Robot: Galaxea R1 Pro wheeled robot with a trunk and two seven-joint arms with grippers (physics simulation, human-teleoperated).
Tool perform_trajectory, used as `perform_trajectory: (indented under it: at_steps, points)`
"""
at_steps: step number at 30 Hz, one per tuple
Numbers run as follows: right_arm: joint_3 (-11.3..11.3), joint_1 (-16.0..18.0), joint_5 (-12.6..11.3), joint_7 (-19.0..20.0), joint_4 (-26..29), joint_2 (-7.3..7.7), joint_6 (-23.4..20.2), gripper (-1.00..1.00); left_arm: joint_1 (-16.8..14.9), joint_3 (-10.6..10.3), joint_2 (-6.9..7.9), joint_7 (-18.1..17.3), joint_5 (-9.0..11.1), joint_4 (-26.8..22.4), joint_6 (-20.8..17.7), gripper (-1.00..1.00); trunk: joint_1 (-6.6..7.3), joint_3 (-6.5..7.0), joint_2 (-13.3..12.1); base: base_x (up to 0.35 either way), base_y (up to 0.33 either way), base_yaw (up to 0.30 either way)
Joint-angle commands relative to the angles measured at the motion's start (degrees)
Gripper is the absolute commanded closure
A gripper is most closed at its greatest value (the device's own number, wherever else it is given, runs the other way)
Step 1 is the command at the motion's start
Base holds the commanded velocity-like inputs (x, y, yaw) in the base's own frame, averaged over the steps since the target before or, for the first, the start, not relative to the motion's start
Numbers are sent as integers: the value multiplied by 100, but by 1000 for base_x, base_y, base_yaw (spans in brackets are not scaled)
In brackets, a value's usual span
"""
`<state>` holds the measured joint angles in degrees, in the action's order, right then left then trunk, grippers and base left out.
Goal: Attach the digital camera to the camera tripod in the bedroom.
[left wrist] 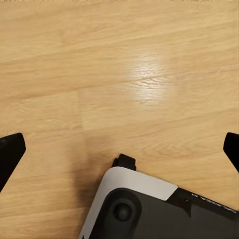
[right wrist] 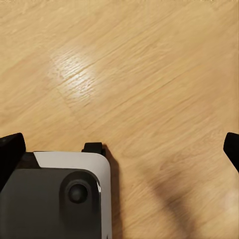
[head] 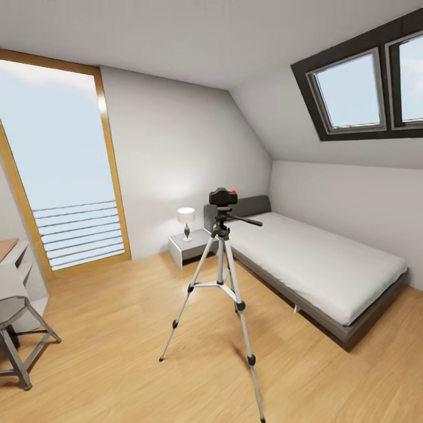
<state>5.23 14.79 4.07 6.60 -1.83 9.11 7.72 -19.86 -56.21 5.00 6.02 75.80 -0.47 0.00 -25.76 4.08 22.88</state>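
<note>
Left fingers spread wide, 1 dark tip at each edge of the left wrist view, nothing between them but light wood floor. Beneath, a corner of the robot's base, white-edged and dark grey. Right fingers likewise parted wide, holding nothing, over the same floor, with another corner of the base in sight.

Further out, in the head view: camera tripod standing upright on the floor, 3 silver legs splayed, black joints and feet, long black handle jutting toward the bed. Seated on top of its head, touching it, the digital camera, black, with a red button on top. Just beside the tripod, a low grey-framed bed with white mattress along the sloped wall. At the bed's head, a white nightstand carrying 1 small lamp. Above the bed, a dark-framed skylight. On the far wall, a tall wood-framed window. Near the view's left edge, a grey stool by a worktop with a wooden surface.
</note>
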Motion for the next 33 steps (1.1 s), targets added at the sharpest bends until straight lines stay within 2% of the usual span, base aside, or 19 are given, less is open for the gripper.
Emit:
perform_trajectory:
  at_steps: [1,16,21,23,33]
  points:
    - [49,6,42,16,-19,3,33,-100,0,-48,1,22,42,-5,0,-100,-2,7,3,0,0,-4]
    - [49,6,48,16,-21,11,-42,-100,5,-24,-21,-25,98,-14,-25,-100,-2,140,3,0,0,-50]
    - [49,-268,35,11,-26,3,-106,-100,338,-14,-72,-52,105,16,-128,-100,-2,145,3,0,0,-8]
    - [64,-586,-6,15,-21,10,-10,-100,506,-9,-73,-58,103,20,-128,-100,-2,145,3,0,0,-2]
    - [74,-782,-62,19,-13,15,83,-100,632,-13,-88,-58,102,21,-42,-100,-2,146,3,0,0,0]
